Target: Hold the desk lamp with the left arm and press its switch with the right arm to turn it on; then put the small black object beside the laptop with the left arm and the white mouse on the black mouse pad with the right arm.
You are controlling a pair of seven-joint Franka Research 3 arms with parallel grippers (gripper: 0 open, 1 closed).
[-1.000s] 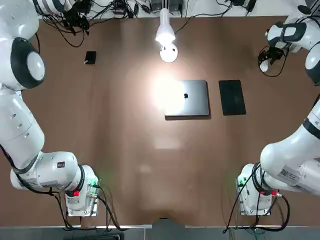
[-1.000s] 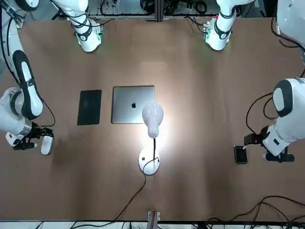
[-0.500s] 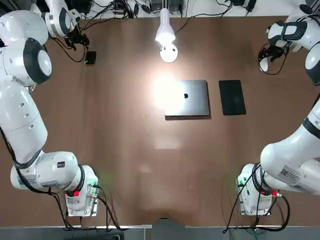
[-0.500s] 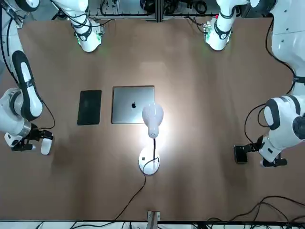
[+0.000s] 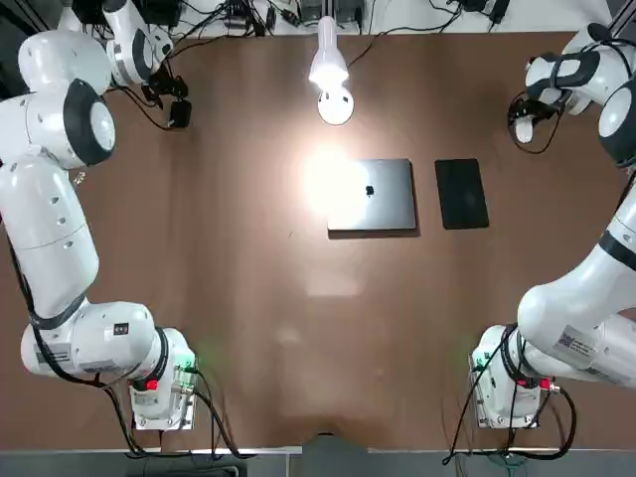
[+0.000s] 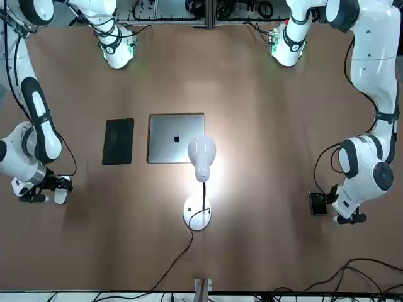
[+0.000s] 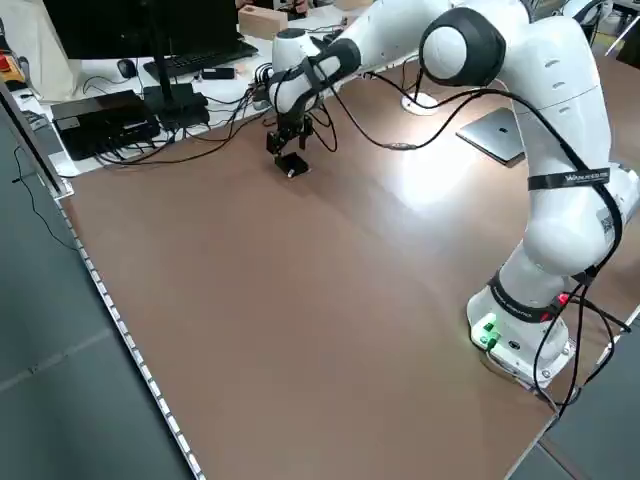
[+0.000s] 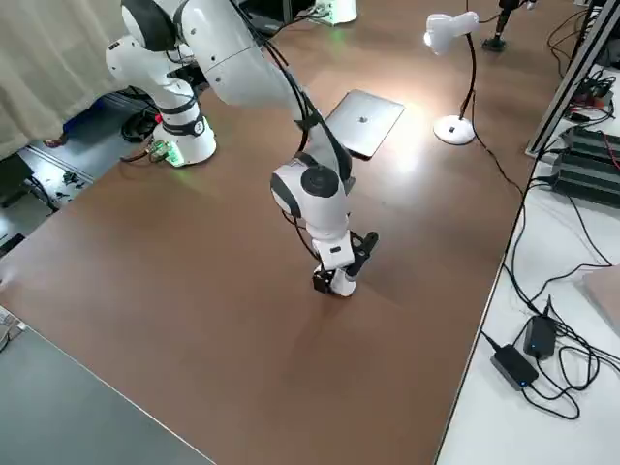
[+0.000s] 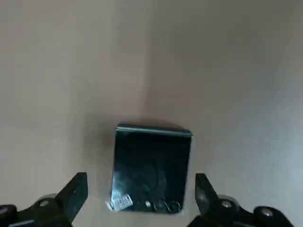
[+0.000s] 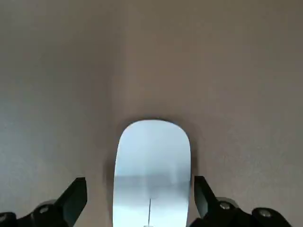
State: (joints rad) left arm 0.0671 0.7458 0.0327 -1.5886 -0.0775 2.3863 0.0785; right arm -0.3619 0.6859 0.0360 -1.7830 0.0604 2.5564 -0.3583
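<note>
The desk lamp stands lit at the table's far edge, its head shining on the grey laptop. The small black object lies at the far left. My left gripper is right over it, open, and in the left wrist view its fingers straddle the black object. The white mouse lies at the far right. My right gripper hovers open over it, one fingertip on each side of the mouse. The black mouse pad lies just right of the laptop.
The lamp's black cord trails off the far edge. Cables and boxes sit on the bench beyond the table. Both arm bases stand at the near edge.
The left arm has come down and now sits over the small black object. The right gripper has shifted slightly over the mouse. Both stay open.
</note>
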